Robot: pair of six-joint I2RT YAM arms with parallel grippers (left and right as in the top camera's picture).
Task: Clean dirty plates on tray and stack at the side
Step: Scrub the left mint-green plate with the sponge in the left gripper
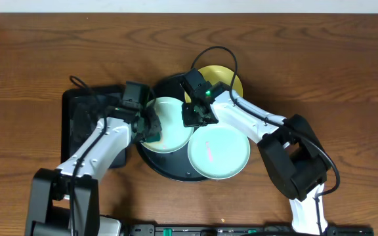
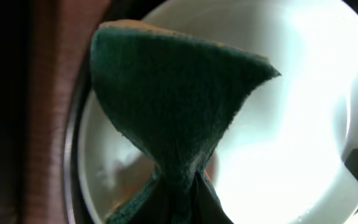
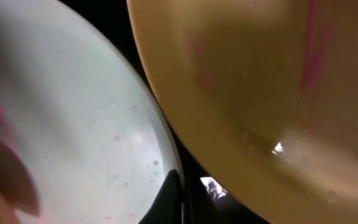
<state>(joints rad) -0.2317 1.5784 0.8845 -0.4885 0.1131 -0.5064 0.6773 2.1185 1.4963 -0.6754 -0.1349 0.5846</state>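
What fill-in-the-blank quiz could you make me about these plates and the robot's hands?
1. The left hand holds a dark ____ sponge over a mint plate.
2. Altogether ____ plates lie in view.
3. The topmost plate in the overhead view is coloured ____.
4. At the left edge lies a second black tray, whose shape is ____.

Missing words: green; three; yellow; rectangular.
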